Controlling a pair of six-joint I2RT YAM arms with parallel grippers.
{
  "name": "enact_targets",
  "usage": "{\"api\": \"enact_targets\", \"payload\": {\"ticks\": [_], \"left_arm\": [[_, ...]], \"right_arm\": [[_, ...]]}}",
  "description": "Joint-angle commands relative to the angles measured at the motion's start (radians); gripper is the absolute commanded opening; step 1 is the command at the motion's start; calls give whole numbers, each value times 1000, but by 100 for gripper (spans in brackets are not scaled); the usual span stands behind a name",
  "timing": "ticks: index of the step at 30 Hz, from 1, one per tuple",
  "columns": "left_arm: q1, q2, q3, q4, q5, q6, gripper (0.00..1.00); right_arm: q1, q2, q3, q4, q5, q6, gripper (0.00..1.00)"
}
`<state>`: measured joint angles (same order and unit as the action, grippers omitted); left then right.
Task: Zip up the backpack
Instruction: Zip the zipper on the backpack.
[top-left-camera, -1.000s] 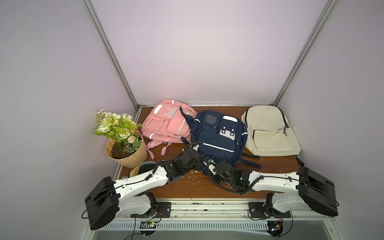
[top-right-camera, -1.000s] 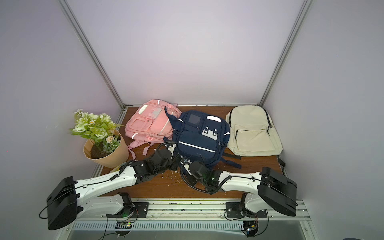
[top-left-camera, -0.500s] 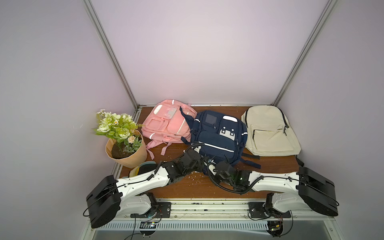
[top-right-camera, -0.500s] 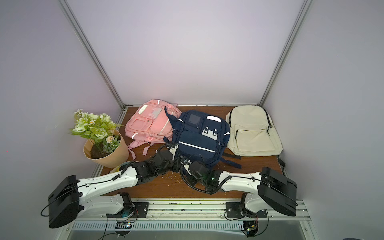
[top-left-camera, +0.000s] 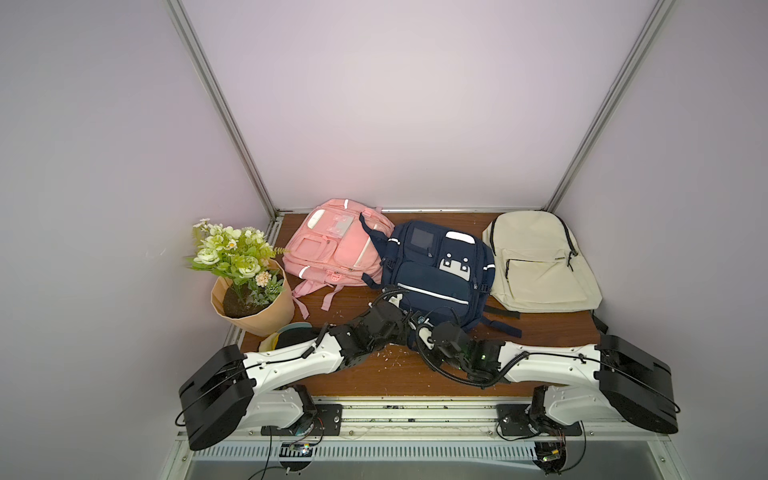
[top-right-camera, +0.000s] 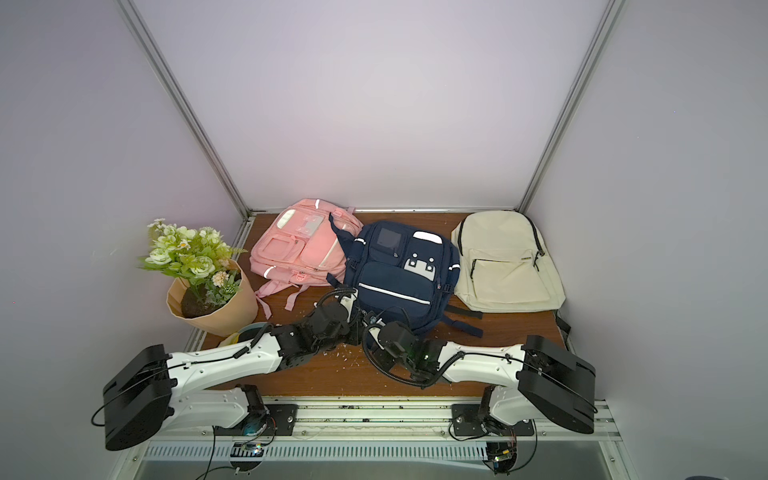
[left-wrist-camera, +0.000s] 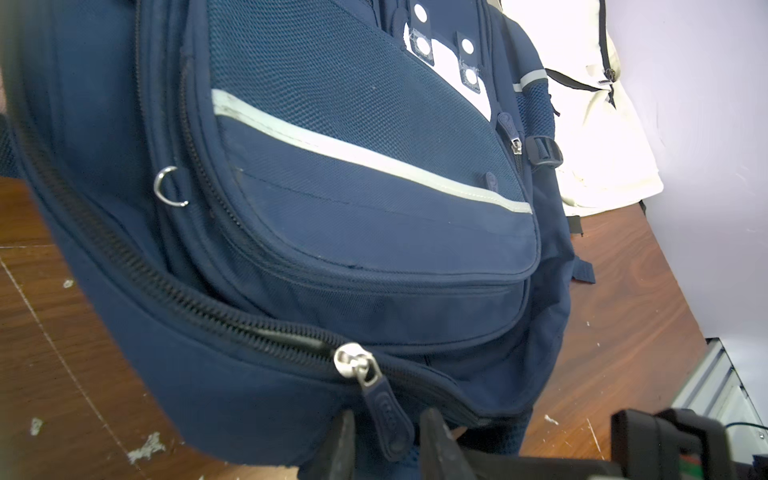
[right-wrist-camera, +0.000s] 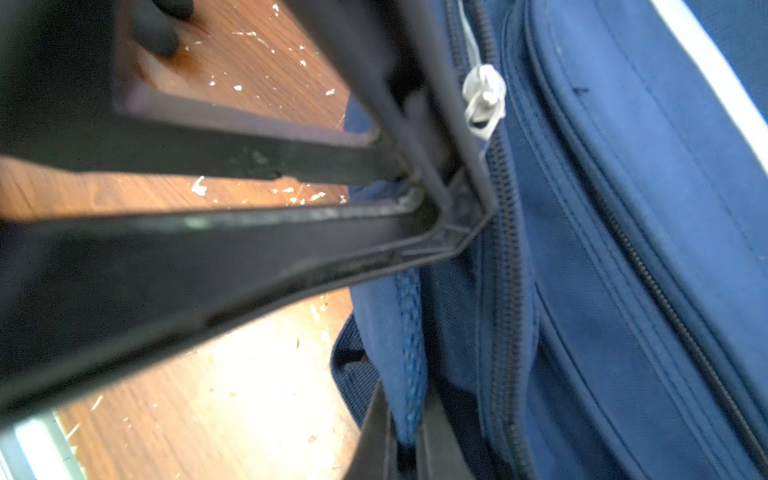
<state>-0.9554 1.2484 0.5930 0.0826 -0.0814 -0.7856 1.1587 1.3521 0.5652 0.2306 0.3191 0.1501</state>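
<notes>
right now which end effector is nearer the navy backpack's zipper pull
Left. The left end effector straddles the zipper pull itself; the right end effector is shut on the edge of the navy backpack, farther along the zipper.

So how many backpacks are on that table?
3. The pink backpack lies beside the flower pot, the navy backpack in the middle, the beige backpack by the right wall. No other seems hidden.

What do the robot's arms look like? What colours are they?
Both have big black boxy shoulders, smooth white middle parts and black wrists. The left arm wears a thin black cable; the right arm has a ribbed black hose and a tiny green light. The left gripper and right gripper each have two slim black fingers.
</notes>
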Motion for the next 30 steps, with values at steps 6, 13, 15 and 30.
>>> {"api": "enact_targets", "payload": {"ticks": [6,13,15,30], "left_arm": [[0,46,-23,105,103,-36,36],[42,93,-37,127,110,-43,30],[50,111,-23,86,85,-36,25],[87,-5,-34,-120,-120,-8,8]], "right_arm": [[4,-33,19,67,12,-1,0],[5,-41,16,72,6,-3,0],[5,-47,15,75,5,-5,0],[4,-93,-21,59,72,-2,0]]}}
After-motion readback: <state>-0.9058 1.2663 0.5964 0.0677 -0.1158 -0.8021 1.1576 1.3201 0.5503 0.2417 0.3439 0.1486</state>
